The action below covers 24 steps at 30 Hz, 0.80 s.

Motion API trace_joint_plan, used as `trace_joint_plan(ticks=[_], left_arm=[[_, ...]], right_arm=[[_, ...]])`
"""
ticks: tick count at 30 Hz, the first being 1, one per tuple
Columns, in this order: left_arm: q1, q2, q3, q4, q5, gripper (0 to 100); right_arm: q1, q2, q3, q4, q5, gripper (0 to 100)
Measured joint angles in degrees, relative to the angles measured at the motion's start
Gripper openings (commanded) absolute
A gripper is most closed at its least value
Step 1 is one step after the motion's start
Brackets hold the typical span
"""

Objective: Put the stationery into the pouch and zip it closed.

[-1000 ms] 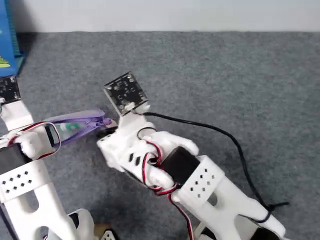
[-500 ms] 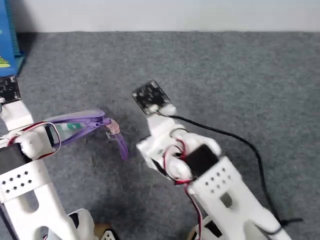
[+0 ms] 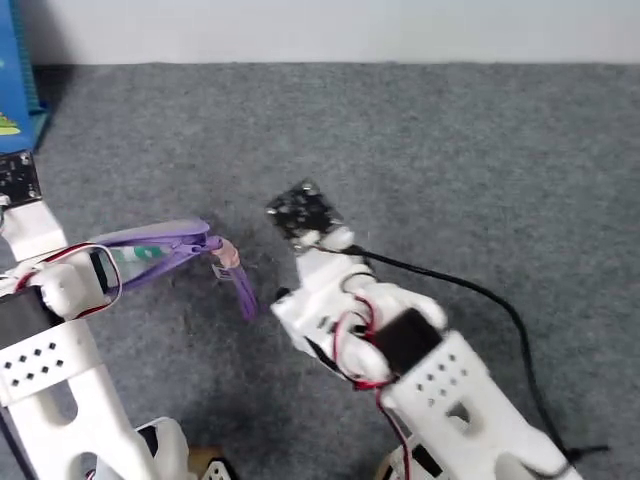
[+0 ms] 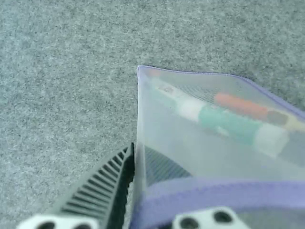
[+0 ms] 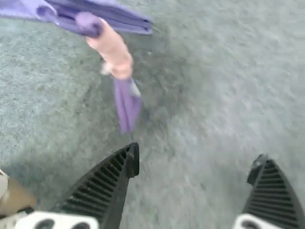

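Note:
A translucent purple pouch (image 3: pixel 155 248) hangs off the grey mat, and my left gripper (image 4: pixel 137 164) is shut on its edge. Inside the pouch (image 4: pixel 214 138) lie stationery items (image 4: pixel 228 117) in orange, green and white. At the pouch's free end a pink zip tab (image 3: pixel 228 254) and a purple strap (image 3: pixel 243 290) dangle loose. My right gripper (image 5: pixel 196 162) is open with nothing in it, a short way back from the pink tab (image 5: pixel 113 51) and the strap (image 5: pixel 126 105). The right arm (image 3: pixel 350 305) stands just right of the strap.
A blue box (image 3: pixel 14 95) stands at the far left edge by the white wall. The right arm's black cable (image 3: pixel 490 295) trails over the grey mat (image 3: pixel 470 150). Bare mat stretches to the back and right.
The right arm has drawn back from the pouch's zip end, to the right and down. The tab and strap now hang free. The left arm held still.

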Motion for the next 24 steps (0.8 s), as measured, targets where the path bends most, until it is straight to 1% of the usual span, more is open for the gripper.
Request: trace_joint_plan(ticks=[6, 10, 17, 24], left_arm=[[0.0, 0.0, 0.0, 0.0, 0.0, 1], [0.0, 0.0, 0.0, 0.0, 0.0, 1], [0.0, 0.0, 0.0, 0.0, 0.0, 1], [0.0, 0.0, 0.0, 0.0, 0.0, 1]], right_arm=[[-3.4, 9.6, 0.0, -9.4, -0.2, 31.8], [-5.4, 9.9, 0.1, -12.7, -0.2, 31.8], [-5.3, 10.8, -1.8, -13.9, -0.1, 31.8], [-5.3, 16.4, -2.9, -20.6, 3.9, 31.7]])
